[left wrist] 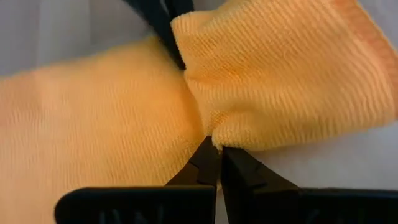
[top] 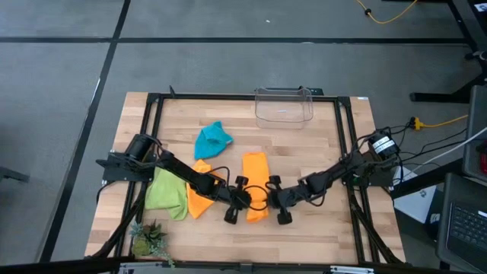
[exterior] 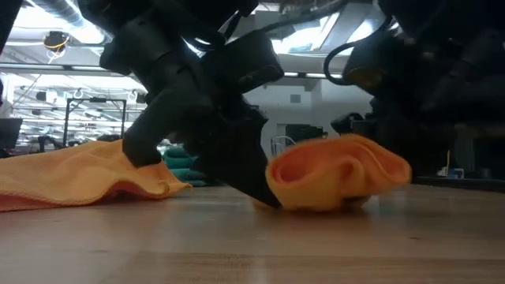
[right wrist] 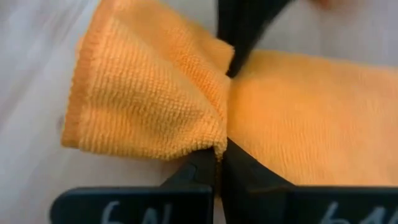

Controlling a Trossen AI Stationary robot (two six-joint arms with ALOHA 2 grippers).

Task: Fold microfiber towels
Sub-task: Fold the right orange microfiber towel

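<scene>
A: Why are both arms crowded over the middle orange towel (top: 256,183)?

B: My guess is they're starting a fold. The left gripper (top: 239,199) and the right gripper (top: 277,199) each pinch a side edge near the end of that towel farthest from the clear bin (top: 284,105), so the end can be lifted and carried back over the rest.

A: How do the fingers stand?

B: Both pairs are closed tight on cloth. In the left wrist view the two dark fingers (left wrist: 205,168) meet with the towel's edge nipped between the tips, and the right wrist view shows the same from the other side (right wrist: 208,165). From table height, the gripped end is bunched up off the wood into a soft hump (exterior: 335,177).

A: And the other towels?

B: All on the left-arm side of the held one. A second orange towel (top: 204,190) lies just beside it, loosely spread, with the left arm reaching over it. The lime green towel (top: 166,192) is farther out again, near the small plant (top: 148,240), and the turquoise towel (top: 211,139) sits crumpled closer to the bin. None of those three looks folded yet

A: Anything to watch?

B: The two pinches should probably rise together, or the cloth may twist rather than crease squarely
</scene>
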